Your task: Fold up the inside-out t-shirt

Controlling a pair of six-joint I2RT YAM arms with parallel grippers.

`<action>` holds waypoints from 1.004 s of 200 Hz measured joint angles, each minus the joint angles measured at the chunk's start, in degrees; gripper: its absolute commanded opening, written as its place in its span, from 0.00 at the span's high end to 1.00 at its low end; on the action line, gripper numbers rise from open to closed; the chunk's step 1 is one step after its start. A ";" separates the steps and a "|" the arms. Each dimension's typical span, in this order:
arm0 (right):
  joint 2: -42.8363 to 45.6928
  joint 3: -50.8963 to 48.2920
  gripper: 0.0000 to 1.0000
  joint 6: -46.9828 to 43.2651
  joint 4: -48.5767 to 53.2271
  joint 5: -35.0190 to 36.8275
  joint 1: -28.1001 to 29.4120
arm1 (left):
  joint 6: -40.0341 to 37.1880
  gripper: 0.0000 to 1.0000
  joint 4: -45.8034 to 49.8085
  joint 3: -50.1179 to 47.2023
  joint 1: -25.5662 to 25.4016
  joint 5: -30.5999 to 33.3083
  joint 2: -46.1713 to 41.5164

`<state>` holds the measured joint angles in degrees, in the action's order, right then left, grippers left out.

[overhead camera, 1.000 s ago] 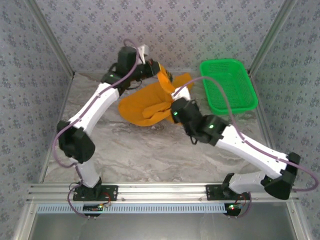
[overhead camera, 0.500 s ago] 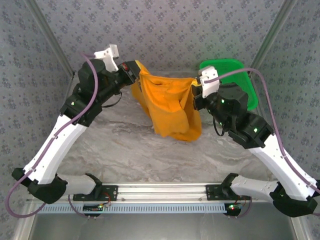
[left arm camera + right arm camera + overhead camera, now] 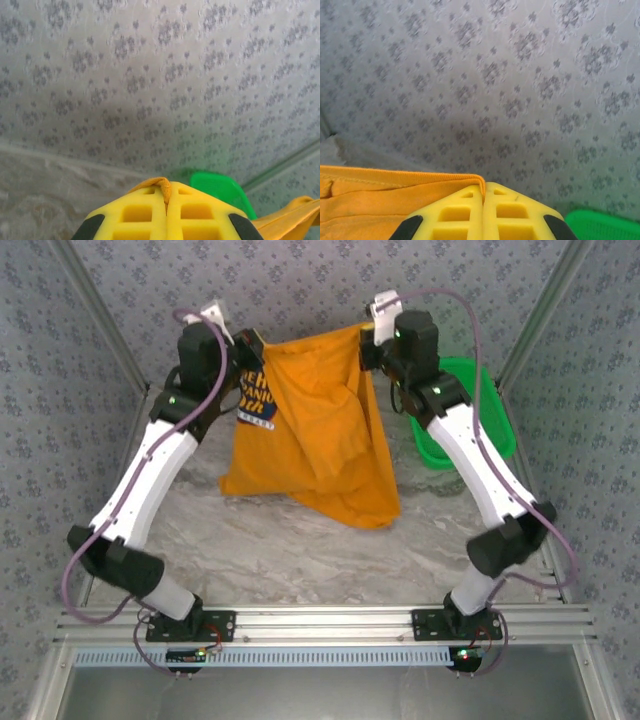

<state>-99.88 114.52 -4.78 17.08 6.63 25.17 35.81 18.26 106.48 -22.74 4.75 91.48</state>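
Observation:
The orange t-shirt [image 3: 315,430] hangs spread in the air between my two grippers, its lower edge reaching the marble table [image 3: 300,550]. A dark blue and white print shows at its upper left. My left gripper [image 3: 246,345] is shut on the shirt's upper left edge; in the left wrist view a hem of the t-shirt [image 3: 161,185] is pinched between the yellow fingers [image 3: 135,212], gripper [image 3: 167,197]. My right gripper [image 3: 368,340] is shut on the upper right edge; the right wrist view shows the t-shirt [image 3: 380,195] caught at the gripper [image 3: 483,192].
A green mesh basket [image 3: 490,410] stands at the back right, partly behind the right arm; it also appears as the basket [image 3: 220,190] and basket [image 3: 605,225]. Patterned walls close in the back and sides. A metal rail [image 3: 320,620] runs along the near edge.
Both arms have lifted the shirt from a heap on the table up toward the back wall and pulled apart, so it now hangs spread wide with the print showing.

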 measured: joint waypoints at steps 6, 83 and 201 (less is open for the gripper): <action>-2.40 3.15 1.00 0.02 0.26 -0.28 -0.42 | -0.70 1.00 1.31 4.11 1.05 -1.05 2.64; -8.20 23.12 1.00 -1.75 2.69 -1.99 -0.35 | -7.48 1.00 16.96 40.68 3.78 -10.51 15.19; 40.15 -71.47 0.31 -3.98 2.49 -2.03 18.08 | 19.82 0.36 -1.49 -73.05 -3.54 -12.22 -41.00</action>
<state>-59.72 43.05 -8.75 19.57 4.60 43.24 55.64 16.78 33.43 -26.28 -7.46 50.48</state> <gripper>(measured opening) 0.646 0.631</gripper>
